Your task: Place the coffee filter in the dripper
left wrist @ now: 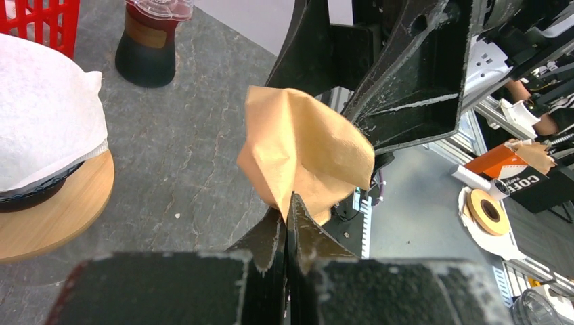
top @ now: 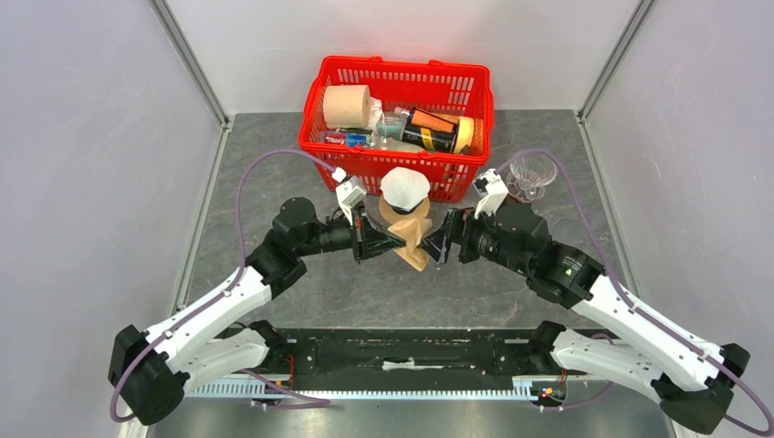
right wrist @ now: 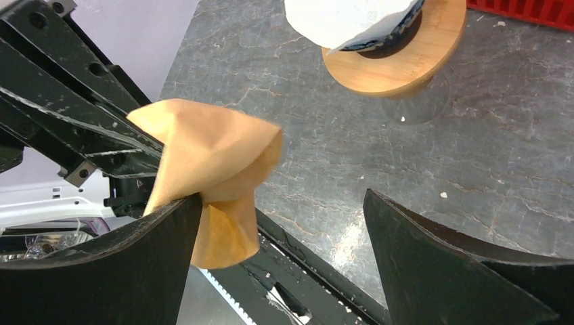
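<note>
Left jaws clench the brown filter point(left wrist: 304, 156); right jaws hang released beside it, near the dripper in front of the red basket.

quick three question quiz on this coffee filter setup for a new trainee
1. True or false: the right gripper is clamped shut on the brown filter.
2. What already sits in the dripper? A) a white filter B) a spoon C) nothing
3. Which gripper pinches the brown filter?
Key: 1 false, its jaws stand open; 2 A; 3 the left gripper.
</note>
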Motion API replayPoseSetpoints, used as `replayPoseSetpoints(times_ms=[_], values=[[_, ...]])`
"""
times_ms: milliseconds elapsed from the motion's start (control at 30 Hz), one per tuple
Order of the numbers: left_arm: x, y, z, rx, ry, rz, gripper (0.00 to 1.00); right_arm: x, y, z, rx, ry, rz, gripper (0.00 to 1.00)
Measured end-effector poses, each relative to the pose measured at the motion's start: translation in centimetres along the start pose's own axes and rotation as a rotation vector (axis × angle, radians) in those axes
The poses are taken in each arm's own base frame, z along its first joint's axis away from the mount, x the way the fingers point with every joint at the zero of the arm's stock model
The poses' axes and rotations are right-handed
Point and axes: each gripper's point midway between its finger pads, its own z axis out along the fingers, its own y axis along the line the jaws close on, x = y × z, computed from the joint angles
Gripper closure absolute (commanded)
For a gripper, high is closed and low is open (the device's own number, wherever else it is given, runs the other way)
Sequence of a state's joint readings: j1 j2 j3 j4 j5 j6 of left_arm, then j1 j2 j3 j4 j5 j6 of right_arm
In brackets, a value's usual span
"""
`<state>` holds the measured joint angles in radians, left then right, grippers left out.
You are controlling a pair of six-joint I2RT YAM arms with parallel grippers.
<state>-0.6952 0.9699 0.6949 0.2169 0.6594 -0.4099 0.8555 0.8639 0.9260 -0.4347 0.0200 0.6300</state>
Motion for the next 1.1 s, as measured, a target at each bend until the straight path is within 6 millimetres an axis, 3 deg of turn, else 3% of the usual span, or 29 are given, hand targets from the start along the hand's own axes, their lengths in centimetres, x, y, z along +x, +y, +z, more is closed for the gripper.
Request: replayPoseSetpoints(times_ms=[533, 667, 933, 1100], values=[[-1.3, -1.6, -0.3, 0.071, -0.055, 0.061, 0.98, 0.3, -2.0, -0.6, 0.066, -0.063, 0.049, 0.03], [-1.4, -1.9, -0.3, 0.09, -0.054, 0.068, 0.98, -0.1, -1.7, -0.8, 0.045, -0.09, 0.04, 0.03], [-0.6, -2.1, -0.4, 0.107, -0.035, 0.062, 0.98, -2.4, 0.4, -3.2, -0.099, -0.24, 0.043, 0.04], [-0.5, -2.4, -0.5, 0.125, -0.028, 0.064, 0.98, -2.7, 1.6, -2.6, -0.155, -0.245, 0.061, 0.06]])
